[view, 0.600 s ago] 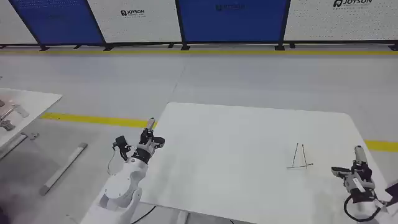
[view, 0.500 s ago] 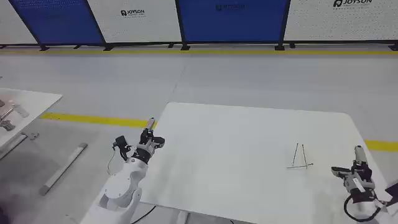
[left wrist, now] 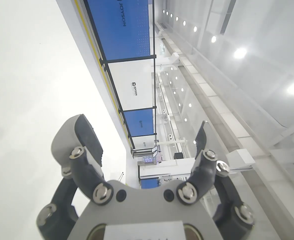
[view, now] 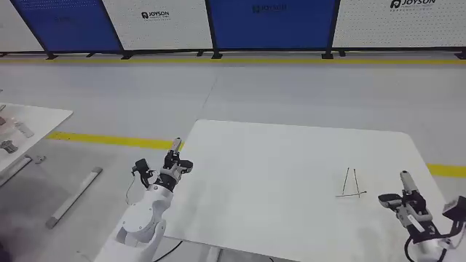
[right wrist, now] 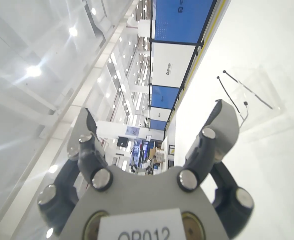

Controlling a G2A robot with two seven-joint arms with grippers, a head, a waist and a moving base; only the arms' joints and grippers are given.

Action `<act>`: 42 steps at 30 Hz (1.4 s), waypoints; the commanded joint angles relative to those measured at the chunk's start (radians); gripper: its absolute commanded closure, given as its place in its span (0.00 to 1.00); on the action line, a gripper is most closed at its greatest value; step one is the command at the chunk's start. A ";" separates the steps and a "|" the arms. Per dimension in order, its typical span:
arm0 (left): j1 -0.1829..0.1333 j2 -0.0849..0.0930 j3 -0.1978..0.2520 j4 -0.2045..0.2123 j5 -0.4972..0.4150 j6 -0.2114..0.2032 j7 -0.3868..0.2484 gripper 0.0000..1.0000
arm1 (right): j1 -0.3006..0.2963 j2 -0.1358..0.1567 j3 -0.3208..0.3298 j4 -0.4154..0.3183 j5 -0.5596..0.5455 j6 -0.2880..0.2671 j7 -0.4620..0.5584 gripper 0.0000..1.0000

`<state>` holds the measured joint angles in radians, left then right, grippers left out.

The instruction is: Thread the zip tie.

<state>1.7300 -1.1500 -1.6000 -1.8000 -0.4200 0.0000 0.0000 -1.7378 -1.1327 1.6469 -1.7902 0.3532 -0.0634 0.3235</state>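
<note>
Both grippers have their fingers spread wide with nothing between them. On the left gripper (left wrist: 147, 131) the two dark pads (left wrist: 90, 138) stand well apart, and it sits at the left edge of the white table (view: 277, 189). Same deal on the right gripper (right wrist: 154, 111): fingers apart, empty, sitting over the near right corner of the table. The zip ties (view: 351, 182) lie flat on the table just ahead of the right gripper and a bit toward the middle, near it but not touching, and well apart from the left gripper. From the right wrist view you can make out two thin black ones side by side with their heads at the far end, plus a paler third one with a dark head down by their near ends. Looks like something clear and flat is under them, can't really tell what. Past the table it's grey floor (view: 291, 87) with a yellow line (view: 109, 140), then blue and white panels (view: 269, 7) along the back.
</note>
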 commanded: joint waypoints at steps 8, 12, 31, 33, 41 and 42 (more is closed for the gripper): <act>0.000 0.000 0.000 0.000 0.000 0.000 0.000 0.00 | 0.008 0.011 0.020 0.006 -0.055 0.006 0.133 0.00; 0.000 0.000 0.000 0.000 0.000 0.000 0.000 0.00 | 0.008 0.011 0.020 0.006 -0.055 0.006 0.133 0.00; 0.000 0.000 0.000 0.000 0.000 0.000 0.000 0.00 | 0.194 0.065 0.105 0.069 -0.105 0.221 0.652 0.00; 0.000 0.000 0.000 0.000 0.000 0.000 0.000 0.00 | 0.238 0.074 0.087 0.084 -0.178 0.254 0.704 0.00; 0.000 0.000 0.000 0.000 0.000 0.000 0.000 0.00 | 0.305 0.085 0.054 0.129 -0.219 0.275 0.783 0.00; 0.000 0.000 0.000 0.000 0.000 0.000 0.000 0.00 | 0.305 0.085 0.054 0.129 -0.219 0.275 0.783 0.00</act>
<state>1.7300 -1.1500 -1.6000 -1.8000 -0.4200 0.0000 0.0000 -1.4321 -1.0481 1.7008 -1.6611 0.1344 0.2113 1.1061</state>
